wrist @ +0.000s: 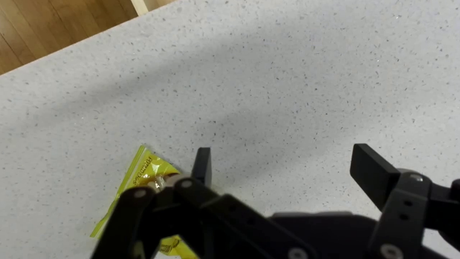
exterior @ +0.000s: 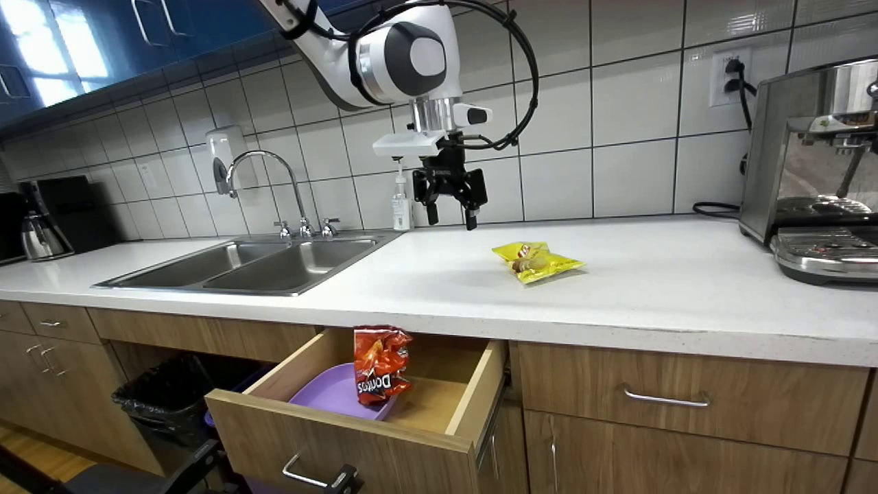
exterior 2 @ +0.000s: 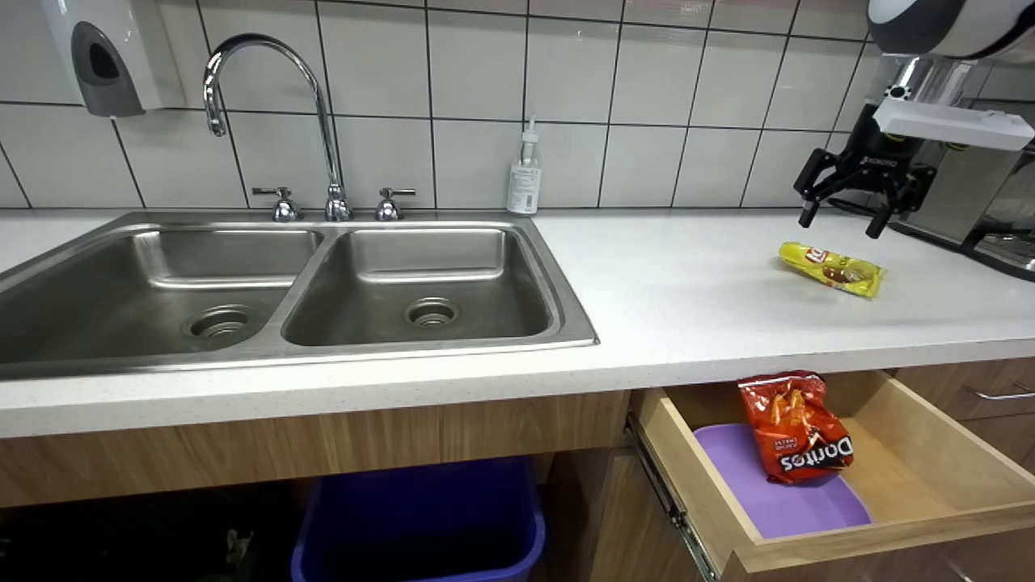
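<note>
My gripper [exterior: 451,218] hangs above the white counter with its fingers spread and nothing between them; in the wrist view the bare countertop [wrist: 280,108] shows through the gap. Nearest to it is a yellow chip bag [exterior: 538,262], lying flat on the counter. In the wrist view that yellow bag [wrist: 145,169] is at lower left, partly hidden behind a finger. A red Doritos bag [exterior 2: 796,428] rests on a purple dish [exterior 2: 748,485] inside the pulled-out drawer [exterior: 384,453]. Both exterior views show the red bag leaning, its lettering upside down.
A double steel sink [exterior 2: 323,347] with a tall faucet [exterior 2: 331,145] is set into the counter. By the wall stands a pump bottle [exterior 2: 524,178]. A coffee machine [exterior: 823,171] occupies the far end. Bins [exterior: 164,398] stand under the sink.
</note>
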`<state>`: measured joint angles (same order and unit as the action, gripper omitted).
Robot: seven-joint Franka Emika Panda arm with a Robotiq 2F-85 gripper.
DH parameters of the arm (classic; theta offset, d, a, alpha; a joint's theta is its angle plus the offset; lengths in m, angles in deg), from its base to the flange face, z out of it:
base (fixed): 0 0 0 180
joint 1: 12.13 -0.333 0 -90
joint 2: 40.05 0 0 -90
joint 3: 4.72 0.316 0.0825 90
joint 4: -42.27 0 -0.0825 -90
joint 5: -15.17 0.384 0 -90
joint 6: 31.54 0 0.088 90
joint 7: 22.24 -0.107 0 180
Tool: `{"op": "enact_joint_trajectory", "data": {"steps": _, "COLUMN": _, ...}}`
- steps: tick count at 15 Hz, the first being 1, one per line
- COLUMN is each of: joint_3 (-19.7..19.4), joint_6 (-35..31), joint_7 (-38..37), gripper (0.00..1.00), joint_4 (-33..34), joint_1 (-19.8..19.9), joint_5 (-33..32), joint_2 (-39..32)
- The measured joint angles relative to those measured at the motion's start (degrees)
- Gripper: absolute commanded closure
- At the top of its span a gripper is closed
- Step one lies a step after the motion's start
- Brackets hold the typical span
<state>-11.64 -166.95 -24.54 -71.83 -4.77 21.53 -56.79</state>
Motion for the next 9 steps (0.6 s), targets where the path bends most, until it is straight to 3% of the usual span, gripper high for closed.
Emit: {"op": "enact_joint_trajectory", "data": {"steps": 9, "joint_3": -1.4, "joint_6": -2.7, "joint_7": -0.6, "gripper": 0.00, "joint_4": 0.8, "joint_1": 0.1, "joint_5": -0.1, "joint_2": -1.0}}
